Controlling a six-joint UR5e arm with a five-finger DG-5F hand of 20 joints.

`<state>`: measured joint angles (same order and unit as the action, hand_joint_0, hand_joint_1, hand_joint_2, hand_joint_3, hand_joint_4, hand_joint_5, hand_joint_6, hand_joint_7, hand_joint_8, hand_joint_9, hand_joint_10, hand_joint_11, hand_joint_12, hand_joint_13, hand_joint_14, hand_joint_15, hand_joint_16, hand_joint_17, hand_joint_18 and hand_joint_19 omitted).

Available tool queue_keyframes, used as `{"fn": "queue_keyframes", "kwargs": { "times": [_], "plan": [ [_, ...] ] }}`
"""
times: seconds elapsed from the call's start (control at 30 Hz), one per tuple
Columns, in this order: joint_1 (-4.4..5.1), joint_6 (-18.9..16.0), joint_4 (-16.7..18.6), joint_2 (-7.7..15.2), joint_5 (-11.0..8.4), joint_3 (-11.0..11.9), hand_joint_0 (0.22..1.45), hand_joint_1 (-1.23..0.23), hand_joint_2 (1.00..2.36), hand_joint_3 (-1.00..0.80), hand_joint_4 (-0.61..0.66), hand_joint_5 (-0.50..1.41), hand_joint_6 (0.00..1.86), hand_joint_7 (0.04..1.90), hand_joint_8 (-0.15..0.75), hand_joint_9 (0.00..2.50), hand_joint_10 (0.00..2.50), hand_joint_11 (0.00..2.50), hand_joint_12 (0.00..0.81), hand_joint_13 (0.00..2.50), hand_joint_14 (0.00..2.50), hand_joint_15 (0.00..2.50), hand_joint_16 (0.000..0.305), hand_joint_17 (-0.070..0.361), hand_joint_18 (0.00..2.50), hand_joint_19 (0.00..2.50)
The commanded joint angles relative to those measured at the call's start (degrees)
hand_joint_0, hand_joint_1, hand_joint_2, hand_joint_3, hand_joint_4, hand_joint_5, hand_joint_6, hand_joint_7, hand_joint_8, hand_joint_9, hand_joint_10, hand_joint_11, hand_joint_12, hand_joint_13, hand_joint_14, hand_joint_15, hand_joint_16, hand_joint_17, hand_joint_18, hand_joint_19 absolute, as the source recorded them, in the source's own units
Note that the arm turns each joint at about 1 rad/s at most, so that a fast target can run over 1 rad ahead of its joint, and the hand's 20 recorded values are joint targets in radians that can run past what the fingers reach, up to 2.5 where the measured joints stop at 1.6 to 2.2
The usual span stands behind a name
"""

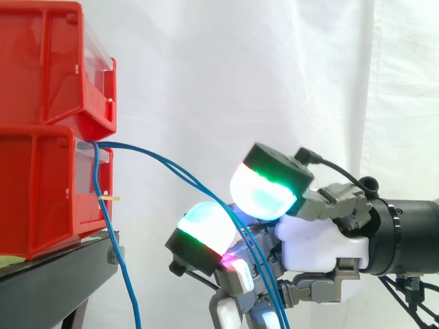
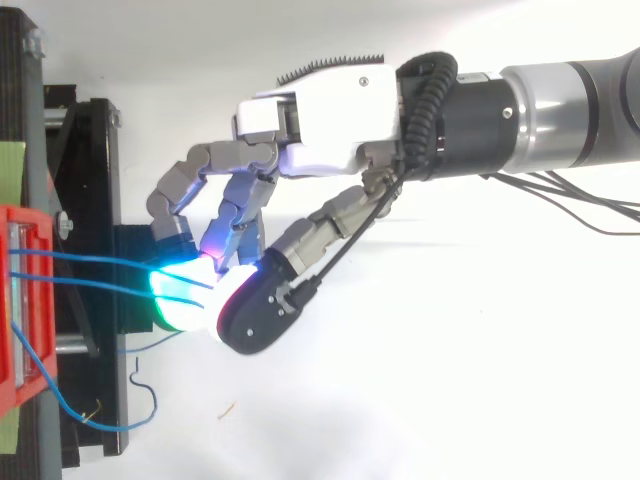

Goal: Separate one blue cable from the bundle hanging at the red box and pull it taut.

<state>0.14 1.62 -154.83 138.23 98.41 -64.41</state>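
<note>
Two thin blue cables leave the gap between the stacked red bins and arc right and down into my hand. They pass between the hand's glowing cyan-green fingertips and run on downward past the fingers. In the top view the same two cables stretch from the red bin to the curled fingers of the hand and vanish between fingertip pads and thumb. The hand is shut on them. A third blue cable hangs slack beside the lower bin.
The bins rest on a black stand at the left. A loose blue cable loop lies by the stand's near end in the top view. A white curtain is behind, and the arm comes in from the right.
</note>
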Motion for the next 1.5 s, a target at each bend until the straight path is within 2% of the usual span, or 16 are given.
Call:
{"fn": "queue_keyframes", "kwargs": {
  "times": [0.0, 0.07, 0.13, 0.3, 0.47, 0.87, 0.97, 1.03, 1.1, 1.13, 1.2, 1.4, 1.47],
  "plan": [
    [-0.05, -0.12, -0.21, 0.02, 0.03, -0.02, 0.58, -0.53, 1.00, -0.50, 0.06, -0.10, 0.76, 1.12, 0.295, 0.99, 0.02, 0.69, 0.339, 0.90, 0.01, 0.44, 0.041, 0.092, 1.02, 0.59],
    [0.04, -0.04, -0.04, 0.02, -0.06, -0.02, 0.62, -0.46, 1.00, -0.50, 0.07, -0.09, 0.74, 1.15, 0.290, 1.00, 0.02, 0.68, 0.332, 0.89, 0.02, 0.45, 0.040, 0.090, 1.02, 0.61],
    [0.04, -0.04, 0.05, 0.02, 0.11, -0.02, 0.63, -0.47, 1.00, -0.50, 0.09, -0.09, 0.72, 1.19, 0.297, 1.00, 0.02, 0.69, 0.337, 0.90, 0.02, 0.45, 0.040, 0.091, 1.02, 0.62],
    [0.13, 0.05, 0.05, 0.02, 0.03, -0.02, 0.61, -0.64, 1.01, -0.31, 0.13, -0.11, 0.73, 1.12, 0.323, 0.97, 0.02, 0.70, 0.370, 0.90, 0.02, 0.45, 0.045, 0.102, 1.06, 0.58],
    [0.22, -0.12, -0.39, 0.02, 0.03, -0.02, 0.62, -0.78, 1.01, -0.26, 0.15, -0.15, 0.78, 1.06, 0.323, 0.91, 0.02, 0.71, 0.373, 0.88, 0.01, 0.45, 0.045, 0.102, 1.04, 0.57],
    [0.22, 0.14, -0.65, -0.07, 0.03, -0.02, 0.76, -0.92, 1.00, -0.46, 0.12, -0.18, 0.83, 0.92, 0.293, 0.86, 0.02, 0.76, 0.354, 0.84, 0.01, 0.43, 0.042, 0.095, 1.00, 0.50],
    [0.04, 0.14, -0.65, 0.02, 0.03, -0.02, 0.76, -0.89, 1.00, -0.50, 0.19, -0.17, 0.82, 0.92, 0.293, 0.86, 0.02, 0.75, 0.351, 0.84, 0.01, 0.42, 0.042, 0.094, 0.99, 0.50],
    [0.04, 0.14, -0.65, -0.07, 0.11, -0.02, 0.67, -0.82, 1.00, -0.50, 0.18, -0.16, 0.82, 1.01, 0.291, 0.86, 0.02, 0.67, 0.342, 0.84, 0.01, 0.40, 0.041, 0.092, 0.99, 0.50],
    [0.04, 0.14, -0.56, -0.07, 0.11, -0.02, 0.59, -0.63, 1.00, -0.50, 0.16, -0.11, 0.75, 1.13, 0.293, 0.80, 0.01, 0.41, 0.328, 0.80, 0.01, 0.29, 0.040, 0.089, 0.98, 0.50],
    [0.04, 0.14, -0.39, -0.07, 0.11, -0.02, 0.59, -0.60, 1.00, -0.50, 0.16, -0.11, 0.74, 1.13, 0.292, 0.80, 0.01, 0.40, 0.329, 0.79, 0.01, 0.29, 0.040, 0.089, 0.98, 0.50],
    [0.04, 0.31, -0.39, 0.02, 0.11, -0.02, 0.65, -0.46, 1.00, -0.50, 0.16, -0.09, 0.69, 1.19, 0.284, 0.78, 0.01, 0.34, 0.318, 0.78, 0.01, 0.29, 0.038, 0.086, 0.98, 0.53],
    [0.22, 0.31, -0.39, -0.07, -0.06, -0.02, 0.68, -0.49, 1.00, -0.50, 0.21, -0.08, 0.59, 1.29, 0.291, 0.74, 0.01, 0.34, 0.335, 0.76, 0.01, 0.32, 0.040, 0.090, 0.97, 0.55],
    [0.13, 0.14, -0.39, -0.07, 0.11, -0.02, 0.67, -0.54, 1.01, -0.37, 0.22, -0.08, 0.57, 1.30, 0.293, 0.71, 0.01, 0.37, 0.342, 0.75, 0.01, 0.32, 0.041, 0.091, 0.97, 0.54]
  ]
}}
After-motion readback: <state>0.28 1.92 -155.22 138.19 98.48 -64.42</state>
